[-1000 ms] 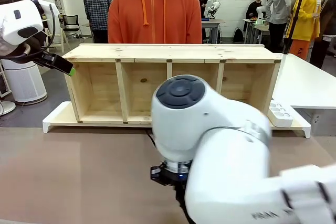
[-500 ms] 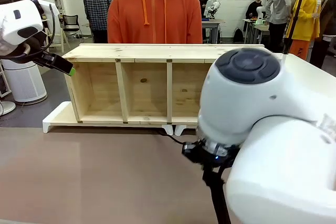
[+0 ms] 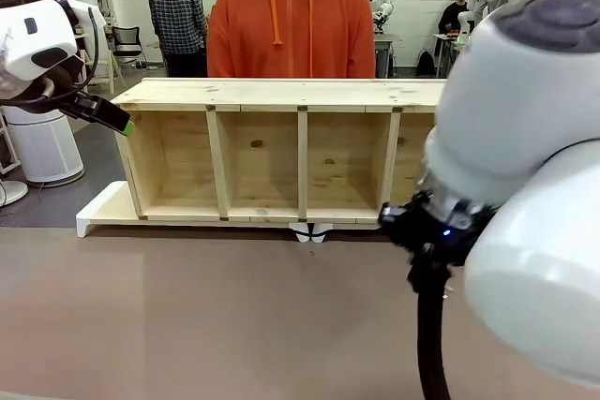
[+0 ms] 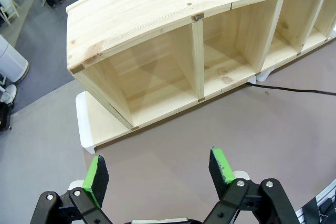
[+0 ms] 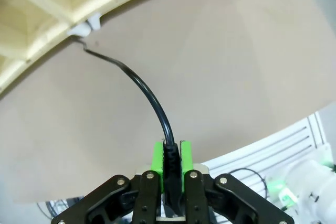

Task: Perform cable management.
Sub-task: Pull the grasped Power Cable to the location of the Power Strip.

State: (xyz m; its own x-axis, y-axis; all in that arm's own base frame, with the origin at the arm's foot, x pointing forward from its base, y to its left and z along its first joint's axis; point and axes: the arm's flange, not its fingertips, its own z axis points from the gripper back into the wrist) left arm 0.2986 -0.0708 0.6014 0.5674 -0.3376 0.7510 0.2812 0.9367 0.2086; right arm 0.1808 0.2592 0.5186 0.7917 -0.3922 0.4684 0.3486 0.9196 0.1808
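Front view: the right arm's big white joint [image 3: 525, 138] has swung from mid-frame to the far right since half a second ago, and now covers the right end of the wooden shelf [image 3: 281, 96]; the third compartment, partly hidden before, is bare; the left gripper [image 3: 117, 121] hangs unchanged at upper left, off the shelf's left end, its opening hard to judge here; a person in an orange hoodie [image 3: 291, 25] stands behind the shelf, shifted slightly right; the desk [image 3: 169, 316] is a matt brown surface.

Left wrist view: the left gripper [image 4: 158, 170] is spread wide and holds nothing; it hangs above the desk [image 4: 199, 129] in front of the shelf's left compartments; pale pine [image 4: 157, 9], knots and screw heads visible; the cable [image 4: 294, 90], thin and glossy black, rises off the desk, running from the shelf's front edge to the picture's right side.

Right wrist view: the right gripper [image 5: 169, 156] is clamped on the cable [image 5: 147, 93]; the green pads [image 5: 156, 156] press both its sides; the cable arcs from there across the desk [image 5: 220, 51] to a white foot [image 5: 86, 24] at the shelf's lower edge.
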